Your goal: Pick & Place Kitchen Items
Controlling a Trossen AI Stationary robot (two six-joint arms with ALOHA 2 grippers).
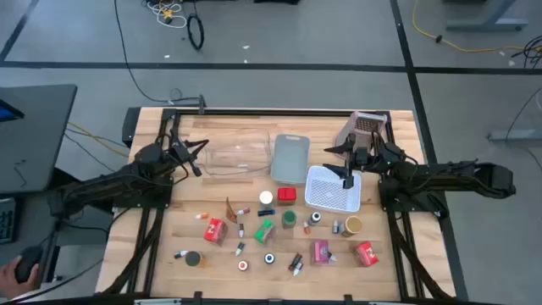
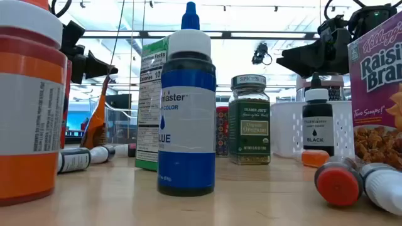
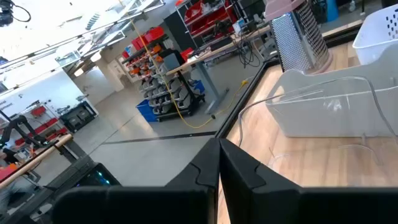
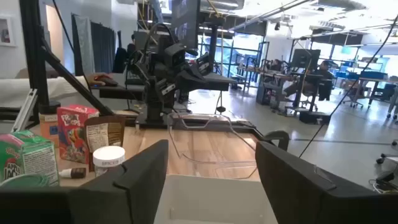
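Note:
The kitchen items lie spread over the near half of the table: a red box (image 1: 214, 230), a green box (image 1: 264, 229), a pink box (image 1: 320, 252), another red box (image 1: 366, 253), short jars (image 1: 290, 219) and tiny bottles (image 1: 240, 248). In the low view a blue-labelled bottle (image 2: 186, 113) stands upright up front. My right gripper (image 1: 347, 180) hangs open over the white perforated bin (image 1: 333, 188), its fingers (image 4: 149, 165) holding nothing. My left gripper (image 1: 201, 148) is shut and holds nothing, raised at the left end of the clear bin (image 1: 237, 152).
A grey bin (image 1: 290, 158) lies between the clear bin and the white one. A metal grater (image 1: 366, 127) stands at the far right behind the white bin. Dark frame rails run along the table's edges. Bare wood shows at the near left corner (image 1: 161, 254).

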